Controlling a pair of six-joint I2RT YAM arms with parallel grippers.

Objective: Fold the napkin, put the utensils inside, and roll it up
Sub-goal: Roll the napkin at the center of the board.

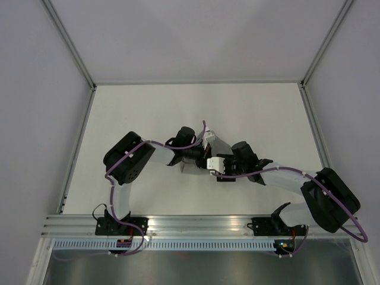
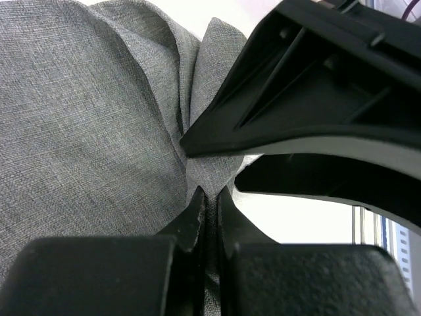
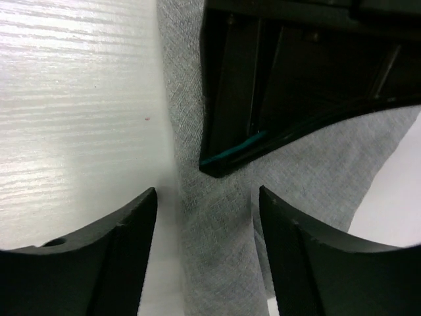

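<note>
The left gripper (image 2: pixel 209 199) was clenched, its two black fingertips pressed together on a gathered pinch of the mid-grey, finely textured cloth napkin (image 2: pixel 85 131). From that pinch the cloth fanned away in deep creases and then spread out in a broad, smoother sheet. The right gripper (image 3: pixel 207 217) was released, its dark jaws standing wide apart and astride a narrow ridge of the napkin without closing on it. In the left wrist view one right finger (image 2: pixel 296 85) lay with its tip against the bunched cloth just beyond the pinch, and the other finger sat below it over bare surface. In the right wrist view the ridge of cloth ran up between the jaws to the black body of the left gripper, which met it from the far side. From above, the two arms met nose to nose near the middle of the white worktop (image 1: pixel 178 113), and only small grey patches of the napkin showed around them.
</note>
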